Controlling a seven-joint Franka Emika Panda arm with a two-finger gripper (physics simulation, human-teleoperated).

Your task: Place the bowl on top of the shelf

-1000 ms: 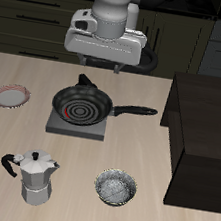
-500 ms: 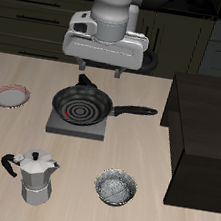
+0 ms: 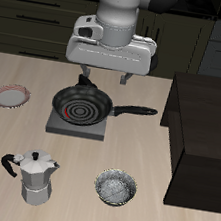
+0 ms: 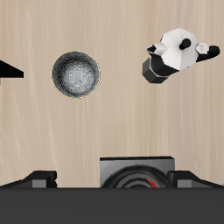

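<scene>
since the earlier frame, two-finger gripper (image 3: 103,78) shifts sideways toward the large dark brown wooden shelf (image 3: 205,138), jaws spread, empty. small silvery-grey metallic bowl (image 3: 116,188) rests near the table's front edge, beside the shelf. risk: descending gripper clips black frying pan (image 3: 81,105).
</scene>
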